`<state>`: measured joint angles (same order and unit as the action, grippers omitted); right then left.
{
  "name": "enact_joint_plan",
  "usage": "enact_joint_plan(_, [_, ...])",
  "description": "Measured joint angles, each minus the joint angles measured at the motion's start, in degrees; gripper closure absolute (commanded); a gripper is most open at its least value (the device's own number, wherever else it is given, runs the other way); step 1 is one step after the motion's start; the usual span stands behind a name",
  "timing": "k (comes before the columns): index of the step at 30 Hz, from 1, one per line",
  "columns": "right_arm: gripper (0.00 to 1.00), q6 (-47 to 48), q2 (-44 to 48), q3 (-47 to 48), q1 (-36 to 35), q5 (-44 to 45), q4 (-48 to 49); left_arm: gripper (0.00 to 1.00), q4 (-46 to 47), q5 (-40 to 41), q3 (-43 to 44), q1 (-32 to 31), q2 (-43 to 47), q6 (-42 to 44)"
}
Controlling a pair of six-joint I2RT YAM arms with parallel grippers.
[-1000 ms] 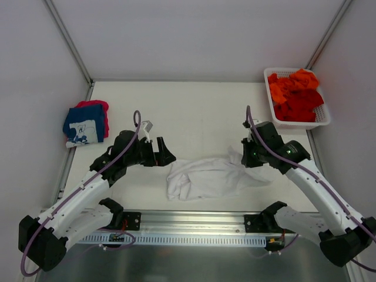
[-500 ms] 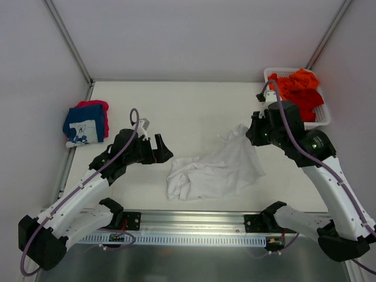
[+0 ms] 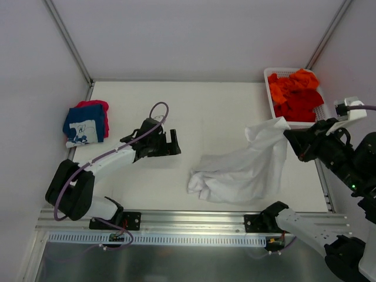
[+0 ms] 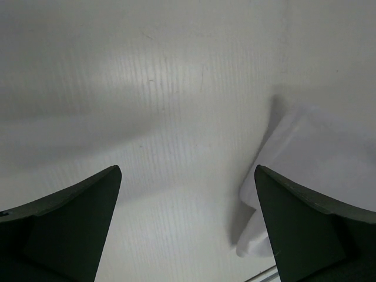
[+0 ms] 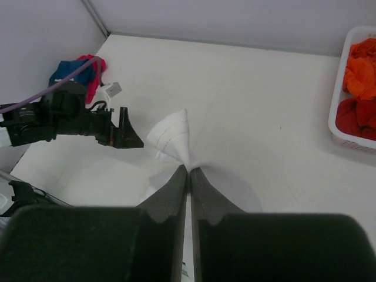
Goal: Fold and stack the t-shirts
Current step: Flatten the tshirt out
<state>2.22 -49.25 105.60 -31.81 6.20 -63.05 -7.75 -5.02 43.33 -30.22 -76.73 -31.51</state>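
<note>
A plain white t-shirt [image 3: 241, 170] hangs from one pinched corner, its lower part bunched on the table. My right gripper [image 3: 288, 136] is shut on that corner, raised at the right; in the right wrist view the fingertips [image 5: 188, 169] pinch the cloth [image 5: 173, 138]. My left gripper [image 3: 174, 144] stands open low over bare table, left of the shirt and apart from it; its wrist view shows the jaws wide [image 4: 187, 176] with the shirt's edge [image 4: 317, 164] at the right. A folded navy tee with white print lies on a pink-red one [image 3: 87, 122] at the far left.
A white lattice basket [image 3: 267, 88] at the back right holds orange and red tees [image 3: 296, 94]. Walls close in the table on the left, back and right. A metal rail [image 3: 188, 226] runs along the near edge.
My right gripper has risen and pulled right, dragging the white t-shirt up and to the right. The left gripper has shifted slightly right, staying open.
</note>
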Motion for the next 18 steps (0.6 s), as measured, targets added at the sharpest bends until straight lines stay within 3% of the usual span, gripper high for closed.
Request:
enact_joint_plan(6, [0.9, 0.0, 2.01, -0.74, 0.0, 0.63, -3.08, 0.01, 3.61, -2.43, 6.14, -2.62, -8.26, -0.42])
enact_joint_plan(11, [0.9, -0.04, 2.08, -9.81, 0.0, 3.74, -3.23, 0.02, 5.44, -3.58, 6.36, -5.81, -8.61, -1.09])
enact_joint_plan(16, [0.88, -1.42, 2.08, -23.8, 0.0, 3.63, 0.7, 0.01, 5.51, -3.08, 3.52, -6.4, -2.67, -2.71])
enact_joint_plan(18, [0.82, -2.38, 1.51, -28.33, 0.0, 3.32, 2.62, 0.01, 4.87, -1.95, 2.38, -6.67, 2.93, -3.39])
